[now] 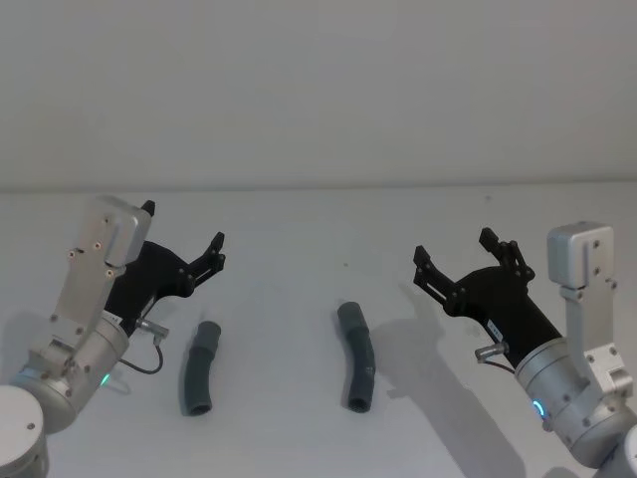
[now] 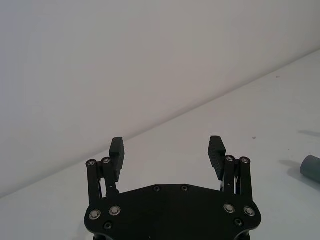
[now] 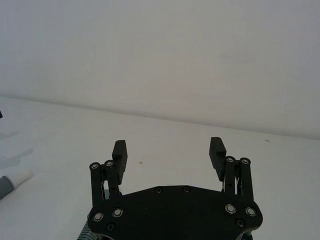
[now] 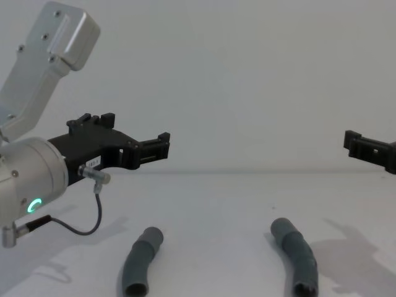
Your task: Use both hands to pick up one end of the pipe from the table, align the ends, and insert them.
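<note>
Two dark grey ribbed pipe pieces lie apart on the table [image 1: 299, 249]. The left piece [image 1: 199, 368] [image 4: 142, 260] rests just right of and below my left gripper [image 1: 184, 226] [image 4: 136, 132]. The right piece [image 1: 356, 354] [image 4: 298, 255] lies left of my right gripper [image 1: 454, 246] [image 4: 365, 147]. Both grippers hover above the table, open and holding nothing, as the wrist views confirm: left gripper [image 2: 167, 150], right gripper [image 3: 169, 150]. A grey cuff [image 2: 311, 167] peeks in at the edge of the left wrist view. A white plug tip [image 3: 17, 178] on a grey piece shows at the edge of the right wrist view.
A pale wall [image 1: 318, 90] rises behind the table's far edge. A thin black cable [image 4: 86, 223] hangs under the left wrist. Bare tabletop stretches between and beyond the two pipe pieces.
</note>
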Robot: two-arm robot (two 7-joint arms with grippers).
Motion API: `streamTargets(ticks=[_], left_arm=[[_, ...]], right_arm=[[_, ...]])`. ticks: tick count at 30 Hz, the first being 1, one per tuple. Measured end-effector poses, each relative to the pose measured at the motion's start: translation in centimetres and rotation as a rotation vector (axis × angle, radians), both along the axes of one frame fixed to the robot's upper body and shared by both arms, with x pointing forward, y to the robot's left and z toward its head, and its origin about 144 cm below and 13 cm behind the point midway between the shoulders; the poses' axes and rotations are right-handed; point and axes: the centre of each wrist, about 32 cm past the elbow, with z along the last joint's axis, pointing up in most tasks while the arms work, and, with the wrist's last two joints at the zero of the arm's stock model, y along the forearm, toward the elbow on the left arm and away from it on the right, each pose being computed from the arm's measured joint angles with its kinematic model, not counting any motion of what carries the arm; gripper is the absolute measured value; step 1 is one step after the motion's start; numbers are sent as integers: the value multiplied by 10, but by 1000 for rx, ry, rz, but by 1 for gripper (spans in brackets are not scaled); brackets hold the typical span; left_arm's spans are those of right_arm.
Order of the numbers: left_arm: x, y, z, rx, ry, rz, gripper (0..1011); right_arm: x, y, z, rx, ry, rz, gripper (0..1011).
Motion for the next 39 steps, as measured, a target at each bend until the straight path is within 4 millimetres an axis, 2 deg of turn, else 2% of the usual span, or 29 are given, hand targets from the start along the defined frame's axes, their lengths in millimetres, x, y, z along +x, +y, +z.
streamTargets(ticks=[39], left_arm=[[0, 0, 0, 0, 0, 0, 1001]], right_arm=[[0, 0, 0, 0, 0, 0, 1000]])
